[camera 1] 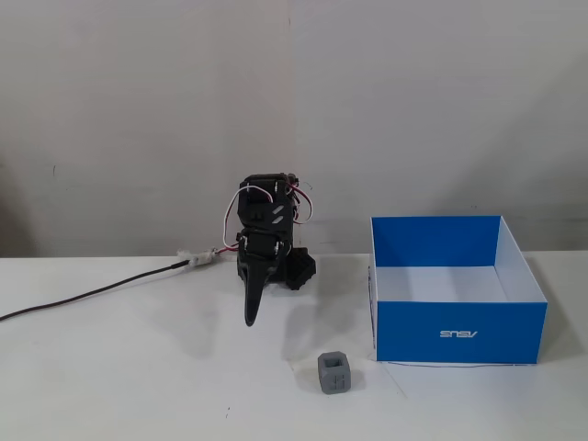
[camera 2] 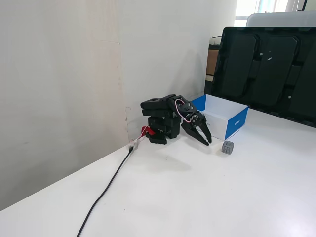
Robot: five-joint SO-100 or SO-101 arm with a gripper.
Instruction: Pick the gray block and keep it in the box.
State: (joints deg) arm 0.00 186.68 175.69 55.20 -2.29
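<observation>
The gray block [camera 1: 335, 372] is a small cube with a square recess, standing on the white table just off the box's near left corner; it also shows in a fixed view [camera 2: 227, 147]. The box [camera 1: 459, 333] is blue with a white inside and a white logo on its front wall, and nothing shows inside it; it also shows in a fixed view [camera 2: 236, 123]. My black arm is folded over its base. My gripper [camera 1: 250, 317] points down at the table, shut and holding nothing, left of the block and apart from it. It also shows in a fixed view [camera 2: 207, 141].
A black cable [camera 1: 92, 294] runs from the arm's base across the table to the left edge; it also shows in a fixed view [camera 2: 106, 190]. A wall stands close behind the arm. A large dark screen [camera 2: 266, 69] stands behind the box.
</observation>
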